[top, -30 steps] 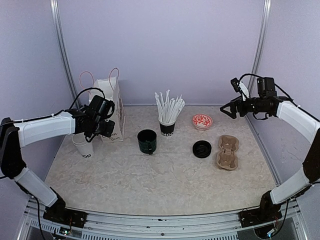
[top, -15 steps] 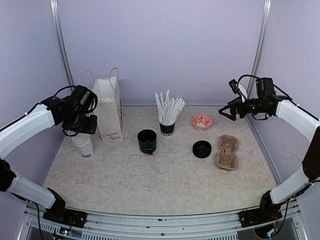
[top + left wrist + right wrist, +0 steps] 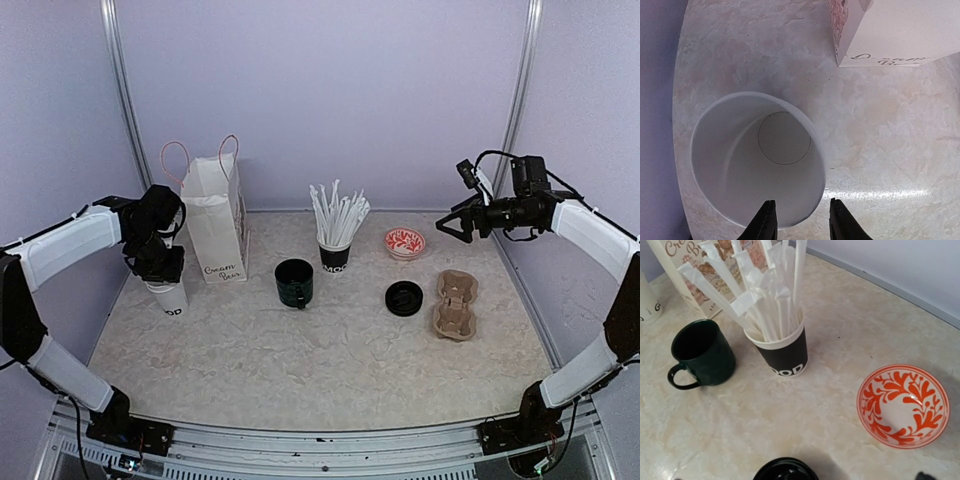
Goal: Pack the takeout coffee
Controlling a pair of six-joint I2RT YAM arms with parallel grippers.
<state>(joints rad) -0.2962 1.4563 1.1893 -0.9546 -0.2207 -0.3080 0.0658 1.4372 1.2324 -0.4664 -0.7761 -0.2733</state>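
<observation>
— What is the overhead view showing?
— The left hand (image 3: 162, 266) is hovering just above the white paper cup (image 3: 170, 297). This cup is standing upright at the far left of the counter (image 3: 300, 360), just beside the paper bag (image 3: 215, 215). The right hand (image 3: 466, 222) is hanging high at the far right, jaws spread wide, holding nothing. The black lid (image 3: 404, 298) is lying near the cardboard cup carrier (image 3: 455, 304).
— And the left wrist view?
— It is looking straight down into the cup. The two fingers (image 3: 765, 222) are standing apart, gripping nothing, and the cup's near rim is passing between them.
— And the right wrist view?
— It is looking down on the black cup of straws (image 3: 785, 352), the dark green mug (image 3: 702, 357) and the red-patterned bowl (image 3: 902, 405).
</observation>
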